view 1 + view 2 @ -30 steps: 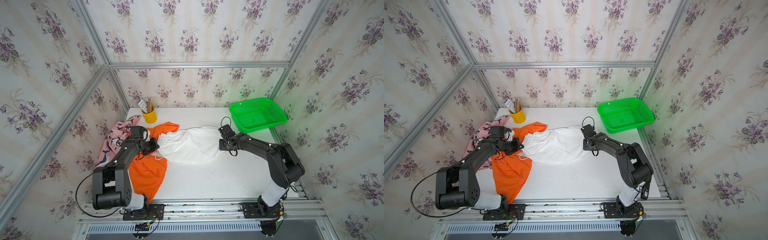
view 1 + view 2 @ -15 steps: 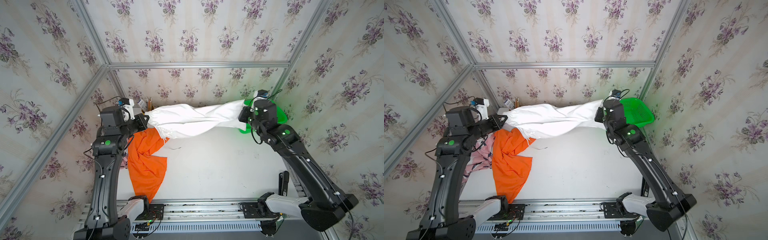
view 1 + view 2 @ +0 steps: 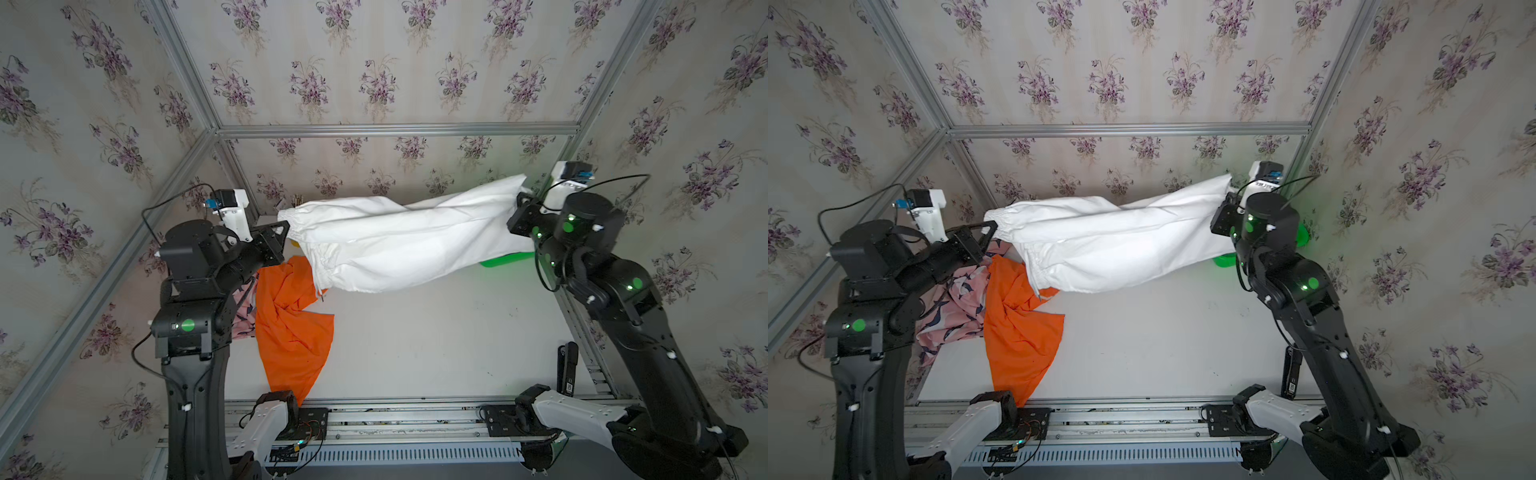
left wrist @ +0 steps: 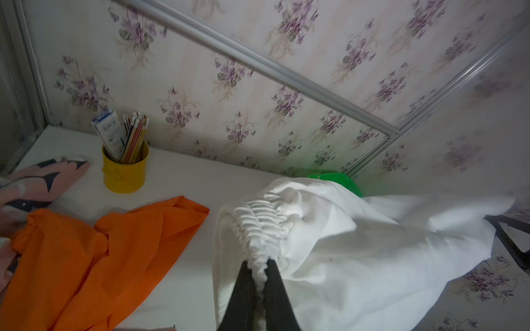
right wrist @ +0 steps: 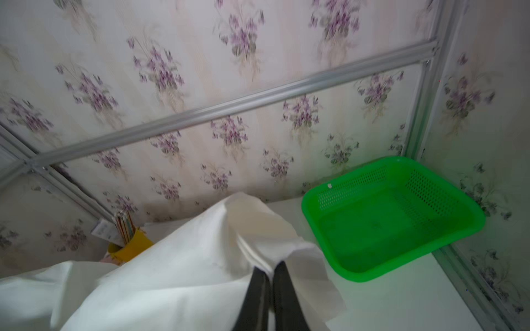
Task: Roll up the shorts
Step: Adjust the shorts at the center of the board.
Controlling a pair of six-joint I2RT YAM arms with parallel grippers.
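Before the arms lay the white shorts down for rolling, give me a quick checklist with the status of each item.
1. Left tool shut on the waistband of the white shorts: ok.
2. Right tool shut on the opposite end of the cloth: ok.
3. White shorts spread flat between the arms: not ok, they hang twisted and bunched.
4. Bare table below to lay them on: ok.
5. Orange shorts apart from the hanging white cloth: cannot tell, the two overlap in both top views.
6. Green basket empty: ok.
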